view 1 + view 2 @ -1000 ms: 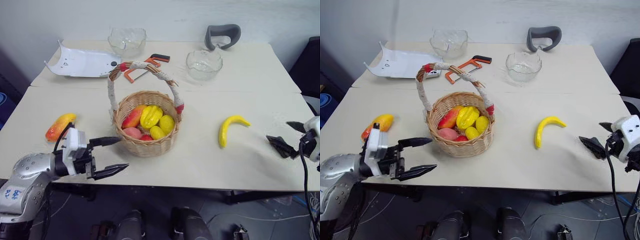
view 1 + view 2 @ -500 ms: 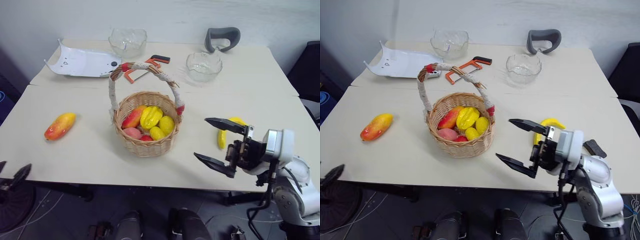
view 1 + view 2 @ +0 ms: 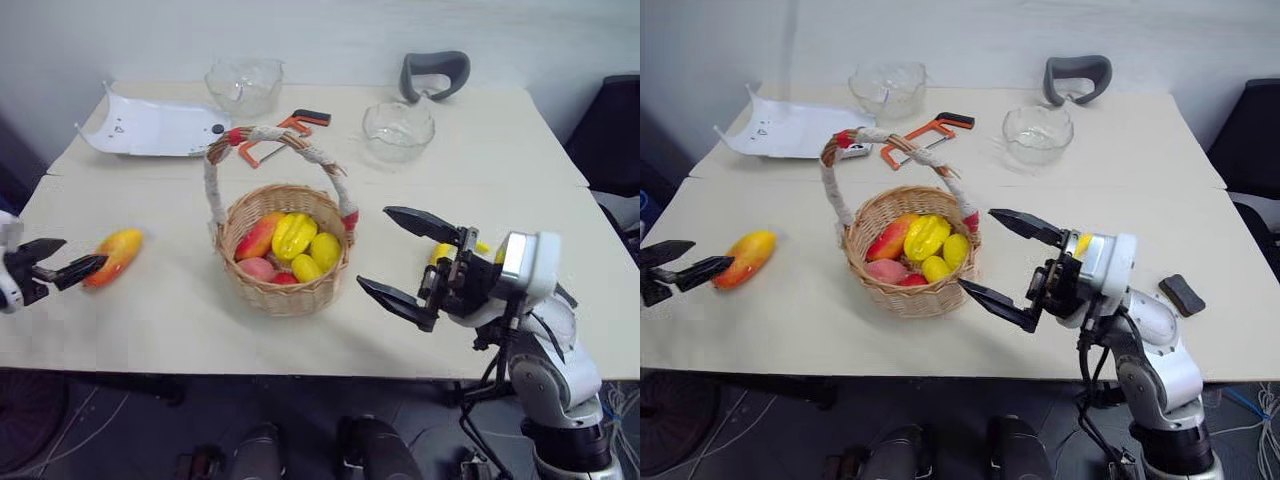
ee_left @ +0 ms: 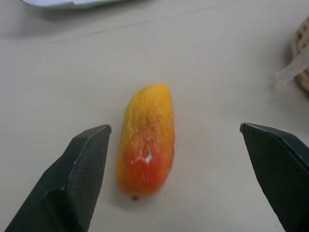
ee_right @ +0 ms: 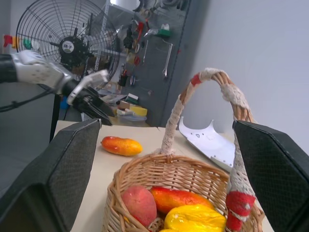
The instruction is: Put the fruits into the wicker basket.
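Left wrist view shows the mango (image 4: 145, 137) between the wide-open, empty left pincer (image 3: 60, 265); right pincer (image 3: 405, 262), also agape, hides the banana (image 3: 443, 249).

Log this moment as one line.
left gripper: open, at mango | right gripper: open, empty, beside basket | banana: on table
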